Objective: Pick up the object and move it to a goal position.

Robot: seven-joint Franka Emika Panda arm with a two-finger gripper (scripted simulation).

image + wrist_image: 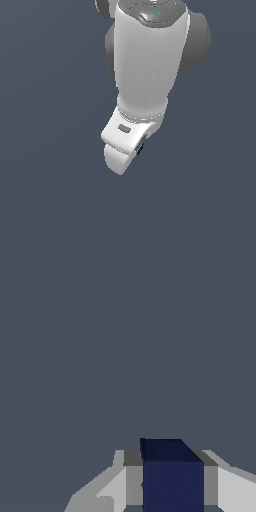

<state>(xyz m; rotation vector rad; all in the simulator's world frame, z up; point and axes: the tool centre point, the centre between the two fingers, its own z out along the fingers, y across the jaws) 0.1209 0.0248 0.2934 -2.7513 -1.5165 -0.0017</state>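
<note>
Navy cube (172, 478) seated between gripper (172, 486) fingers (134, 483), jaws closed on opposite flat faces | probably rigid, light, smooth, may slip | best held centred on sides | barely visible beneath arm (150, 65) in exterior view

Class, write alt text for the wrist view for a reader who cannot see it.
A dark navy cube sits between the tool's two grey-white fingers, which flank it on both sides. Everything beyond is plain slate-grey background, with nothing else in sight.
</note>
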